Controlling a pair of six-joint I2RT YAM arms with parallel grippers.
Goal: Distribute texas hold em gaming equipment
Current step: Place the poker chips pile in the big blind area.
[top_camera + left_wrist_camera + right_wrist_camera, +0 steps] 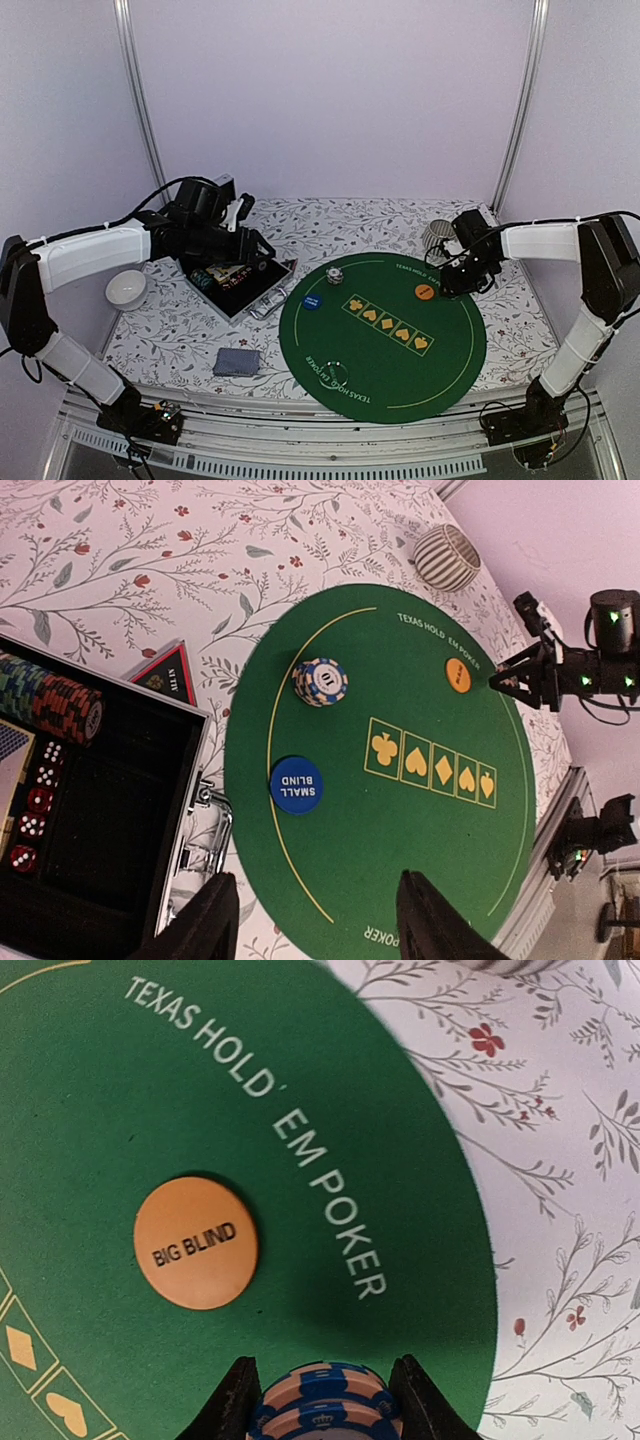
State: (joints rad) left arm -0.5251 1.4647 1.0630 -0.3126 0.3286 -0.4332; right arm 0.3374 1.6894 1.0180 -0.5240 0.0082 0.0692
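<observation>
Right wrist view: the right pincer (322, 1375) clamps a small stack of blue striped chips (325, 1415) above the green mat (90, 1090), near the orange Big Blind disc (196, 1243), probably as that seat's stake. The left pincer (315, 910) hangs wide and empty beside the aluminium case (190, 810).

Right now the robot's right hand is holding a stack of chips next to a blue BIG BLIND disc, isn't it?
Not quite: the BIG BLIND disc is orange, not blue, as the right wrist view shows. The blue disc reads SMALL BLIND. The rest is right: the right gripper holds a stack of chips next to the orange one.
</observation>
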